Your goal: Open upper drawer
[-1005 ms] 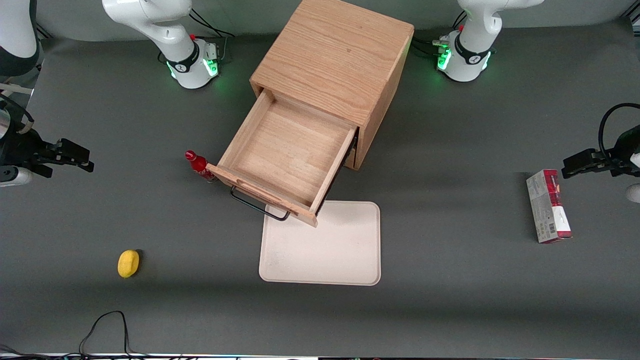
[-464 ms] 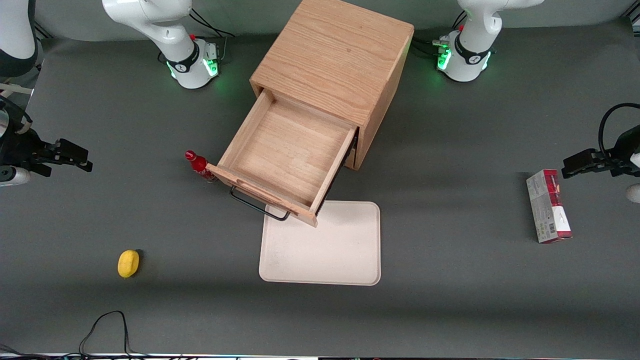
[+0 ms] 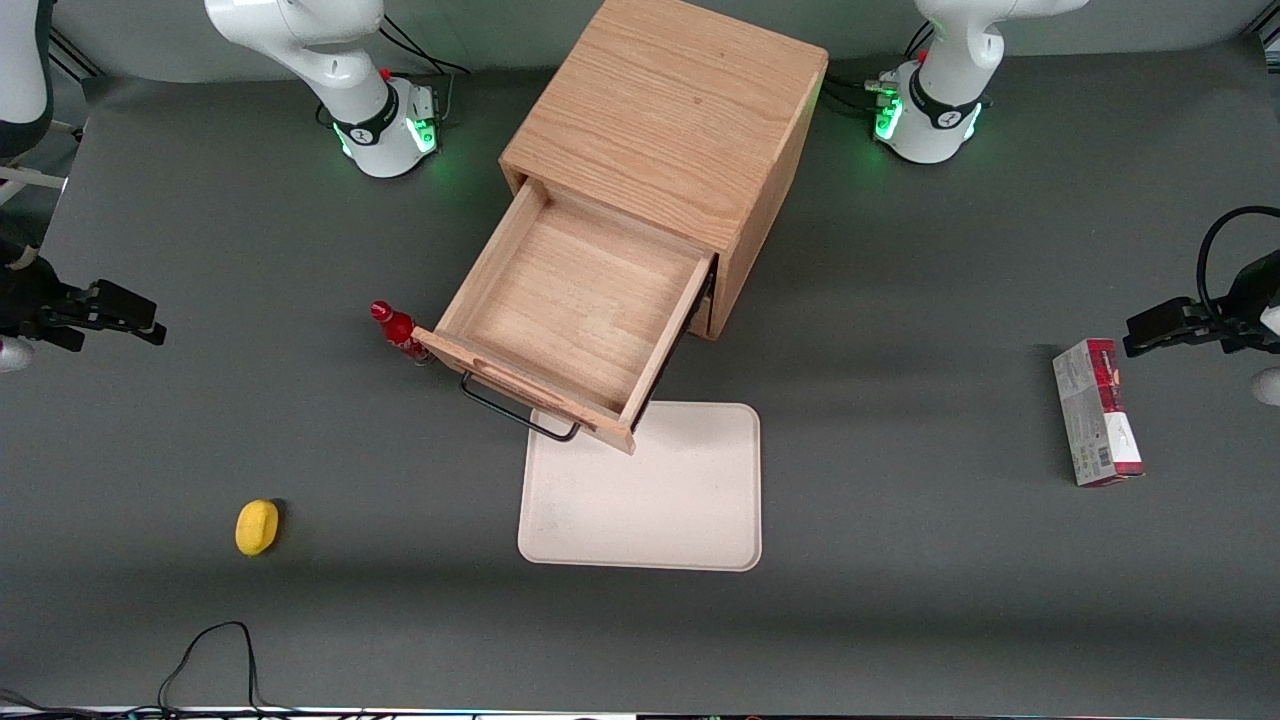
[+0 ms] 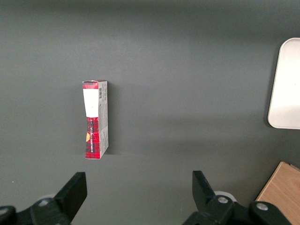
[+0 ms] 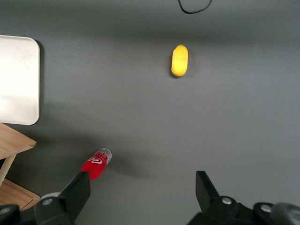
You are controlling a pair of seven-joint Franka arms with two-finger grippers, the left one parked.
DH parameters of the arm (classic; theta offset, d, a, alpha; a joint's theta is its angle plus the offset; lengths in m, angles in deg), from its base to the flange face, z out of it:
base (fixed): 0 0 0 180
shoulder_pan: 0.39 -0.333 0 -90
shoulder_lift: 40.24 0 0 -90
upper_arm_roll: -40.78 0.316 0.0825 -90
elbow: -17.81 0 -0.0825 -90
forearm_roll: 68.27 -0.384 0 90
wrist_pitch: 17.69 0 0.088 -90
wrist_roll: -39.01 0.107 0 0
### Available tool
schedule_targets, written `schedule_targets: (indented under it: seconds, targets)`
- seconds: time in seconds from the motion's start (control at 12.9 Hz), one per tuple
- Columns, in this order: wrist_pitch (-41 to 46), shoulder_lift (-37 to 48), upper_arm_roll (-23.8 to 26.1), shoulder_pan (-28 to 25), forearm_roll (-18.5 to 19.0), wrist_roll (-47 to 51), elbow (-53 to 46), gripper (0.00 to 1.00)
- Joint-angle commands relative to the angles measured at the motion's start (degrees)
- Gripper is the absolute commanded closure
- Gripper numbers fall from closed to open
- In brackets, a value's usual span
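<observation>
The upper drawer of the oak cabinet stands pulled far out, its bare wooden tray showing. Its thin black wire handle juts from the drawer front above the table. A corner of the drawer front also shows in the right wrist view. My right gripper hangs well away from the cabinet, toward the working arm's end of the table. Its fingers are spread wide, so the gripper is open with only bare table between them.
A red bottle stands against the drawer's front corner. A cream tray lies partly under the drawer front. A lemon sits nearer the camera. A red carton lies toward the parked arm's end.
My right gripper has drifted a little farther from the cabinet, toward the working arm's end of the table. The drawer and the other things have not moved.
</observation>
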Motion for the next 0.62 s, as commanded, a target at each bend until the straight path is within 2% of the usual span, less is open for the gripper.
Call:
schedule_targets:
  seconds: [0.0,0.54]
  targets:
    - [-0.46,0.45,3.30,2.65,1.24,1.39,0.45,0.00]
    - [0.77,0.45,4.11,2.32,1.24,2.27,0.28,0.00]
